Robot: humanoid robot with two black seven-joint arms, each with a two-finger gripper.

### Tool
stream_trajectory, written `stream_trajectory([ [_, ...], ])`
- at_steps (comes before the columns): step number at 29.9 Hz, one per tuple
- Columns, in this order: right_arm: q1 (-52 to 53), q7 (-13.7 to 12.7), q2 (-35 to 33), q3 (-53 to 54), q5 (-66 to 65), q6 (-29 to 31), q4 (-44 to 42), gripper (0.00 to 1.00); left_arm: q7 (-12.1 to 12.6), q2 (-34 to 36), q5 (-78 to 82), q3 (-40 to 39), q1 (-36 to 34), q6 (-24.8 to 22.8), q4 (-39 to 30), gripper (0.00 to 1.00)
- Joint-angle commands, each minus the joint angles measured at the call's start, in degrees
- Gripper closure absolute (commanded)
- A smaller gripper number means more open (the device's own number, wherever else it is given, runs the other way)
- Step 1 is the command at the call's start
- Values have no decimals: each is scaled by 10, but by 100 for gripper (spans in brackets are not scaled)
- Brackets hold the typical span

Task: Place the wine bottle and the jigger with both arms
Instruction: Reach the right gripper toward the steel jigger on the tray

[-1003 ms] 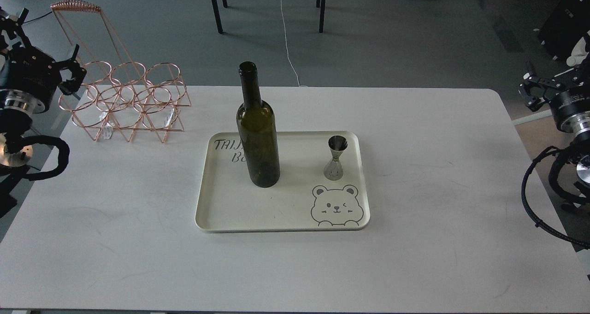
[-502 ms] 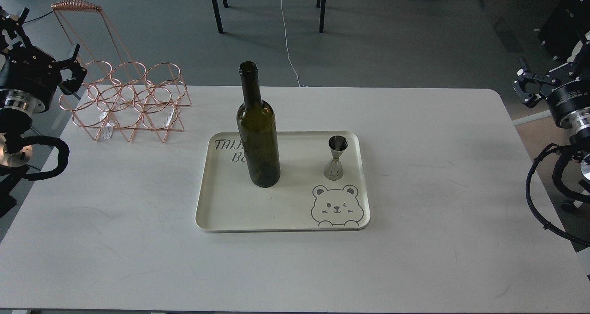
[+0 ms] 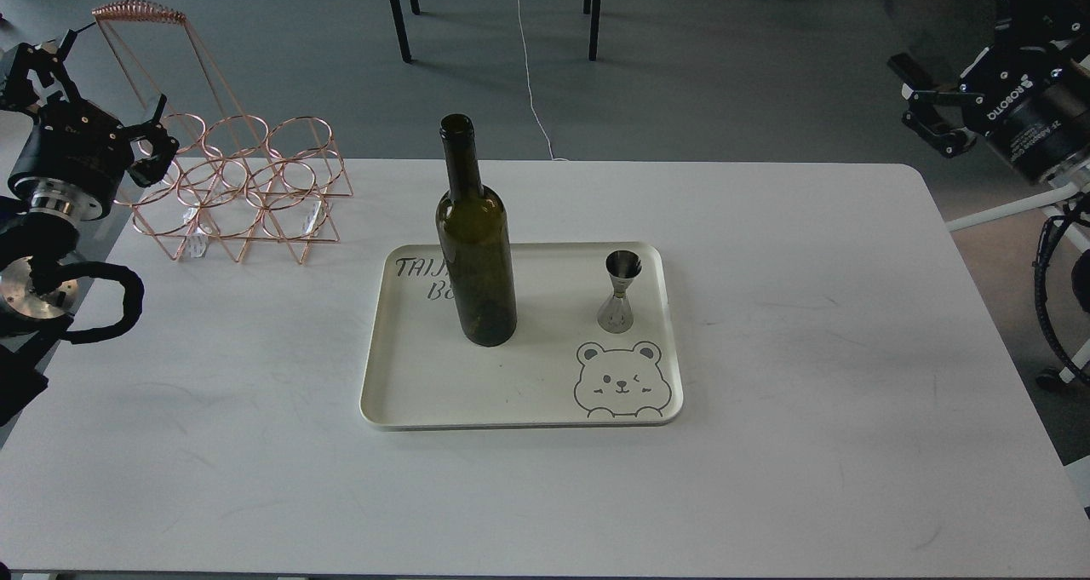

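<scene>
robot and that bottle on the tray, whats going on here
Nothing is being held at this moment. The wine bottle and the jigger both stand upright and apart on the cream tray in the middle of the white table. The left gripper hangs at the table's far left edge, at the left side of the copper wire rack. The right gripper is raised beyond the table's far right corner, its fingers spread and empty.

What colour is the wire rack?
The rack is shiny copper-pink, seen in the head view.
</scene>
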Motion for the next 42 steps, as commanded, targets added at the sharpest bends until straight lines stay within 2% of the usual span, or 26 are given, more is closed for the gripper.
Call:
stream_trajectory([
  [1,25,0,-5,-21,-89,-16,44,1,0,1,0,-8,0,-4,0,2],
  [9,91,2,2,-160,-311,-98,113,1,-2,2,0,-10,1,-4,0,2],
  [16,118,2,47,-224,-473,-115,106,1,-4,-2,-1,-10,3,-3,0,2],
  [20,119,6,49,-270,-546,-139,107,2,-4,-2,-1,-10,5,-2,0,2],
  [27,95,6,57,-279,-712,-168,94,2,-4,2,-1,-10,5,-3,0,2],
  [33,44,6,129,-280,-793,-221,15,3,-4,2,0,-10,4,-2,1,2],
  [38,13,2,174,-280,-836,-286,-43,4,-4,2,0,-10,4,1,3,2],
  [42,11,2,209,-280,-844,-314,-105,9,-4,1,2,-10,4,2,4,2],
])
